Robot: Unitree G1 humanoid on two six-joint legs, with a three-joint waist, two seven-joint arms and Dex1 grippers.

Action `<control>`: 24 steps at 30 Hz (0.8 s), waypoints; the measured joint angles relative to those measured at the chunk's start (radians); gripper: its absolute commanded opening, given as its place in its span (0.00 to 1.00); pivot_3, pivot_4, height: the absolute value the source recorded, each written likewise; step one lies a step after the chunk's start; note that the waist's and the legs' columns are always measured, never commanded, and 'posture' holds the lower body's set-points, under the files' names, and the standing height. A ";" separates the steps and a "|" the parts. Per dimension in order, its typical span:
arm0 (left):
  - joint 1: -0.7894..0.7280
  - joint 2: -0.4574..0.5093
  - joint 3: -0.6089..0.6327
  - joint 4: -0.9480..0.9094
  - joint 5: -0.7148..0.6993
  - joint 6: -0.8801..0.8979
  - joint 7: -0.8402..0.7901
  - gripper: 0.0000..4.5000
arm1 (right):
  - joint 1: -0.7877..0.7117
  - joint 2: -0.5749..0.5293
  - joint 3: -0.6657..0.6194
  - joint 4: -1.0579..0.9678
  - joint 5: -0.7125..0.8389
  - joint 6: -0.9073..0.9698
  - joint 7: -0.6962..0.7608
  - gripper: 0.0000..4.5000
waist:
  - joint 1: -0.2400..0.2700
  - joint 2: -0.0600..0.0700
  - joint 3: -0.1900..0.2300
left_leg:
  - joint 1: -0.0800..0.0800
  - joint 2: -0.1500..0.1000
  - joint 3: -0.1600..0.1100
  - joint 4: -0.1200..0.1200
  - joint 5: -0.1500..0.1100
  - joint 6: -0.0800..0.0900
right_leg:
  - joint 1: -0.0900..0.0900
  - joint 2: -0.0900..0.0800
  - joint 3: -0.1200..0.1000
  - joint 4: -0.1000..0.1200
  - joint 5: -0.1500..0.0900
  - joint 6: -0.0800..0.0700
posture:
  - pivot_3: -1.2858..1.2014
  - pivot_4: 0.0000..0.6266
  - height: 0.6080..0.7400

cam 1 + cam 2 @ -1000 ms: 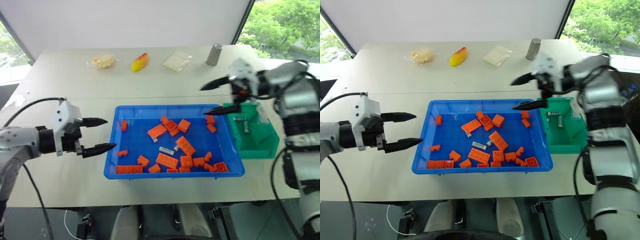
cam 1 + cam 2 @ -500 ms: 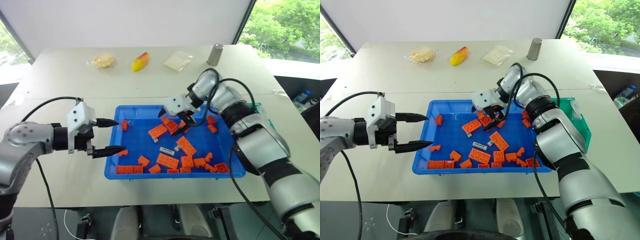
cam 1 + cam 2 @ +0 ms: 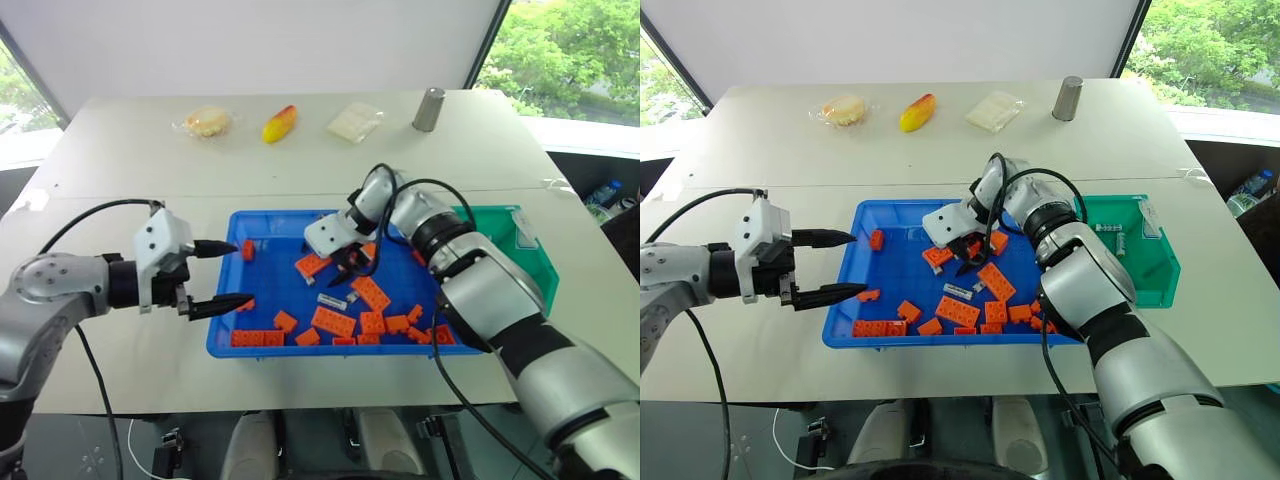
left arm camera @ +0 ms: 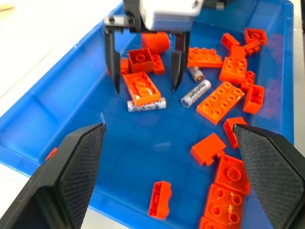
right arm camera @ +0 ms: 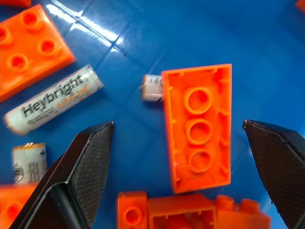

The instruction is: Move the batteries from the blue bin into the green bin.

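Right gripper (image 4: 144, 88), jaws spread and empty, has swung back from the green bin (image 3: 1140, 262) and dropped into the blue bin (image 3: 845, 290), straddling an upturned orange brick (image 5: 198, 126) with a battery (image 5: 52, 105) just beside it, so I reckon another pick begins.

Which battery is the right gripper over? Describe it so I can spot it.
In the blue bin, under the open right gripper, lies an upside-down orange brick. The battery pokes out from beneath it with one pale end showing, unlike the fully exposed lettered battery nearby.
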 measured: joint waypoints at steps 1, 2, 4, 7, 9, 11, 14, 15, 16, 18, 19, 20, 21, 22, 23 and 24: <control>-0.001 0.000 0.000 -0.004 -0.001 0.005 0.000 1.00 | -0.006 0.002 0.000 0.007 -0.009 0.000 -0.009 0.99 | 0.000 0.000 0.000 | 0.000 0.000 0.000 0.000 0.000 0.000 | 0.000 0.000 0.000 0.000 0.000 -0.001 | 0.52 0.24 1.00; -0.001 0.000 0.000 -0.004 -0.001 0.006 0.001 1.00 | -0.007 0.004 -0.001 0.013 -0.014 0.000 -0.011 0.99 | 0.000 0.000 0.000 | 0.000 0.000 0.000 0.000 0.000 0.000 | 0.000 0.000 0.000 0.000 0.000 -0.001 | 0.52 0.24 1.00; -0.001 0.000 0.000 -0.004 -0.001 0.007 0.003 1.00 | -0.014 0.013 -0.002 0.025 -0.025 0.001 -0.014 0.83 | 0.000 0.000 0.000 | 0.000 0.000 0.000 0.000 0.000 0.000 | 0.000 0.000 0.000 0.000 0.000 -0.001 | 0.52 0.24 1.00; -0.003 0.000 0.004 -0.004 -0.001 0.007 0.010 1.00 | -0.015 0.020 -0.002 0.035 -0.037 -0.001 -0.020 0.49 | -0.001 0.000 0.000 | 0.000 0.000 0.000 0.000 0.000 0.000 | 0.000 0.000 0.000 0.000 0.000 -0.001 | 0.52 0.24 1.00; -0.002 0.000 0.012 -0.004 -0.001 0.007 0.017 1.00 | -0.015 0.022 -0.011 0.040 -0.040 -0.002 0.003 0.26 | 0.000 0.000 0.000 | 0.000 0.000 0.000 0.000 0.000 0.000 | 0.000 0.000 0.000 0.000 0.000 -0.001 | 0.52 0.24 1.00; -0.002 0.000 0.017 -0.004 -0.001 0.007 0.020 1.00 | -0.014 0.024 -0.022 0.041 -0.039 -0.001 0.021 0.24 | 0.000 0.000 0.000 | 0.000 0.000 0.000 0.000 0.000 0.000 | 0.000 0.000 0.000 0.000 0.000 0.000 | 0.52 0.24 1.00; 0.000 0.000 0.018 -0.004 -0.001 0.007 0.020 1.00 | -0.013 0.033 -0.045 0.042 -0.022 0.016 0.057 0.24 | -0.001 0.000 0.000 | 0.000 0.000 0.000 0.000 0.000 0.000 | 0.000 0.000 0.000 0.000 0.000 0.000 | 0.52 0.24 1.00; 0.000 0.000 0.018 -0.004 -0.001 0.007 0.020 1.00 | -0.013 0.039 -0.058 0.042 -0.015 0.024 0.070 0.24 | -0.001 0.000 0.000 | 0.000 0.000 0.000 0.000 0.000 0.000 | 0.000 0.000 0.000 0.000 0.000 0.000 | 0.52 0.24 1.00; 0.001 0.000 0.018 -0.004 -0.001 0.007 0.020 1.00 | -0.014 0.044 -0.067 0.042 -0.004 0.028 0.077 0.24 | -0.001 0.000 0.000 | 0.000 0.000 0.000 -0.001 0.000 0.000 | 0.000 0.000 0.000 0.000 0.000 0.000 | 0.52 0.24 1.00; 0.001 0.000 0.018 -0.004 0.000 0.007 0.020 1.00 | -0.016 0.057 -0.090 0.041 0.016 0.043 0.095 0.24 | -0.001 0.000 0.000 | 0.000 0.000 0.000 -0.001 0.000 0.000 | 0.000 0.000 0.000 0.000 0.000 0.001 | 0.52 0.24 1.00; 0.002 0.000 0.018 -0.004 0.000 0.007 0.020 1.00 | -0.020 0.071 -0.103 0.039 0.027 0.047 0.102 0.24 | -0.002 0.000 0.000 | 0.000 0.000 0.000 -0.001 0.000 0.000 | 0.000 0.000 0.000 0.000 0.000 0.000 | 0.52 0.24 1.00; 0.001 -0.001 0.018 -0.004 0.000 0.006 0.021 1.00 | -0.025 0.088 -0.116 0.029 0.043 0.057 0.111 0.24 | -0.003 0.000 0.000 | 0.000 0.000 0.000 -0.001 0.000 0.000 | 0.000 0.001 0.000 0.000 0.000 0.001 | 0.52 0.24 1.00; 0.001 -0.002 0.017 -0.004 0.000 0.006 0.021 1.00 | -0.028 0.102 -0.124 0.020 0.053 0.063 0.114 0.24 | -0.004 0.000 0.000 | 0.000 0.001 -0.001 -0.001 0.000 0.000 | -0.001 0.001 0.000 0.000 0.000 0.001 | 0.52 0.24 1.00; -0.001 -0.004 0.017 -0.004 0.001 0.006 0.021 1.00 | -0.033 0.124 -0.136 -0.001 0.069 0.075 0.124 0.24 | -0.005 0.000 0.000 | 0.000 0.001 -0.001 -0.001 0.000 0.000 | -0.001 0.001 0.000 0.000 0.000 0.001 | 0.52 0.24 1.00; -0.003 -0.005 0.016 -0.004 0.001 0.006 0.021 1.00 | -0.035 0.148 -0.144 -0.032 0.087 0.092 0.138 0.24 | -0.005 0.000 0.000 | 0.000 0.001 -0.001 -0.002 0.000 0.000 | -0.001 0.001 0.000 0.000 0.000 0.000 | 0.52 0.24 1.00; -0.004 -0.006 0.016 -0.004 0.001 0.006 0.021 1.00 | -0.035 0.168 -0.146 -0.058 0.099 0.101 0.149 0.24 | -0.004 0.000 0.000 | 0.000 0.001 -0.001 -0.002 0.000 0.000 | -0.001 0.001 0.000 0.000 0.000 0.000 | 0.52 0.24 1.00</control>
